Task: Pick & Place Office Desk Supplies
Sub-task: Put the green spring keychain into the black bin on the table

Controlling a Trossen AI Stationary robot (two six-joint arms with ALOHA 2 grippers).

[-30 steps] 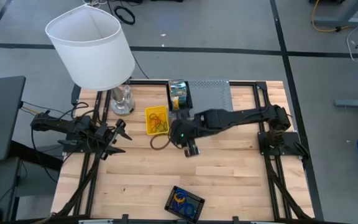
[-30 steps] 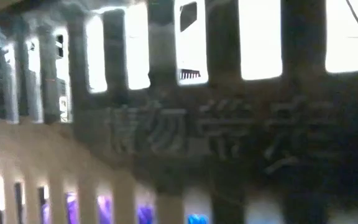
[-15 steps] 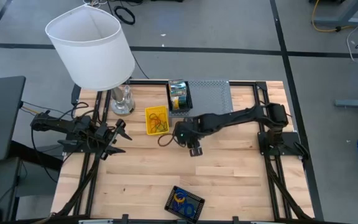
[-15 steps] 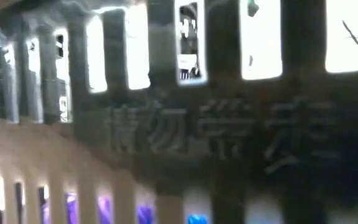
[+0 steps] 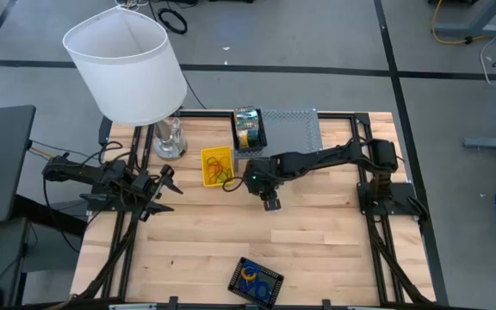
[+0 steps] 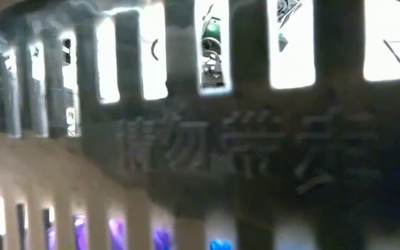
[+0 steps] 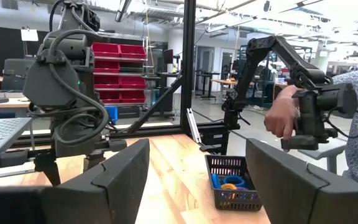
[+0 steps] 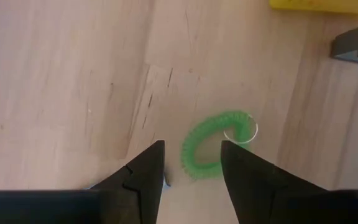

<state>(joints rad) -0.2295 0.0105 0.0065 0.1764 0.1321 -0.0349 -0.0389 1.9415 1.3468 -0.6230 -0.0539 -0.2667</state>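
bench [image 5: 317,250]: pale wood planks, matt, visible grain and seams
lamp shade [image 5: 126,67]: white cloth-like, matt
lamp base [image 5: 169,138]: clear, glossy, glass-like
green coil [image 8: 213,142]: ribbed plastic, slightly shiny
black basket [image 5: 255,281]: dark mesh
grey tray [image 5: 293,131]: perforated, matt
right gripper [image 8: 191,171]: black fingers, matt plastic
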